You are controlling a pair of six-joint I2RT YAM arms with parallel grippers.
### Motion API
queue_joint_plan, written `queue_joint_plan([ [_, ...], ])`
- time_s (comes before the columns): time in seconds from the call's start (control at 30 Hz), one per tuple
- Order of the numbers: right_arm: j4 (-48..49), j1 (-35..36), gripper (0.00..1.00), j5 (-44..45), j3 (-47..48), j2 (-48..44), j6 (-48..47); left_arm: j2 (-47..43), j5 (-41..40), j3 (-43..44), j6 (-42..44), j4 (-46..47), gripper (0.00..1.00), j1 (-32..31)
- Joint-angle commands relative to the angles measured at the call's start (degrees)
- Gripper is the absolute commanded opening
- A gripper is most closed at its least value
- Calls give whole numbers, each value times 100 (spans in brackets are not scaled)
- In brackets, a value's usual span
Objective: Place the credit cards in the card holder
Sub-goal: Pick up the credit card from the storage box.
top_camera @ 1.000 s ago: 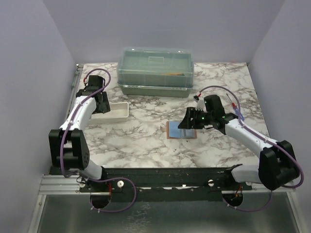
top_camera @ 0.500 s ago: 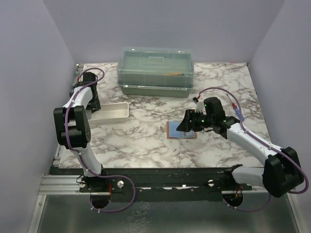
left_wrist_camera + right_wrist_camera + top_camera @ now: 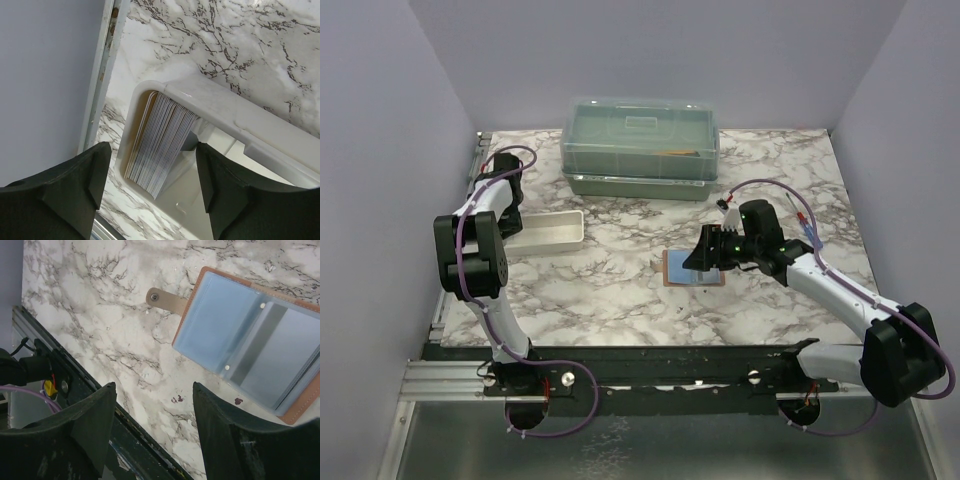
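Observation:
The card holder (image 3: 693, 268) lies open on the marble, a brown wallet with bluish-grey pockets (image 3: 250, 340) and its snap tab (image 3: 167, 301) sticking out. My right gripper (image 3: 712, 252) hovers over its near side, open (image 3: 154, 387), with only bare marble between the jaws. The credit cards (image 3: 160, 145) stand on edge as a thick stack in the left end of the long white tray (image 3: 560, 232). My left gripper (image 3: 508, 218) points down over that end, open (image 3: 152, 150). Its jaws straddle the stack from above, and I cannot tell whether either finger touches a card.
A translucent green lidded box (image 3: 640, 140) stands at the back centre. A metal rail (image 3: 102, 75) and the purple wall run close along the tray's left side. The black front rail (image 3: 75, 385) lies just beyond the right gripper's fingers.
The left arm has moved, elbow shifted toward the back, bringing its gripper over the tray's left end. The right gripper has stayed almost still over the wallet.

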Motion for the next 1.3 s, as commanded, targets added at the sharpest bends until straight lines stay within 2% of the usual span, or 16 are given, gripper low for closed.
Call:
queue_joint_plan([
  [0.0, 152, 28, 65, -98, -71, -21, 13, -166, -413, 140, 28, -94, 74, 81],
  [0.5, 213, 28, 65, -147, -113, -6, 30, -333, -418, 235, -73, -263, 69, 84],
  [0.63, 222, 27, 65, -159, -109, -1, 30, -324, -337, 234, -111, -272, 61, 82],
  [1.0, 255, 28, 65, -200, -123, 56, 37, -393, -277, 247, -143, -342, 50, 73],
  [1.13, 266, 28, 65, -203, -132, 60, 40, -390, -258, 290, -187, -398, 39, 5],
  [1.27, 253, 28, 65, -201, -111, 88, 35, -368, -276, 342, -195, -445, 33, -61],
])
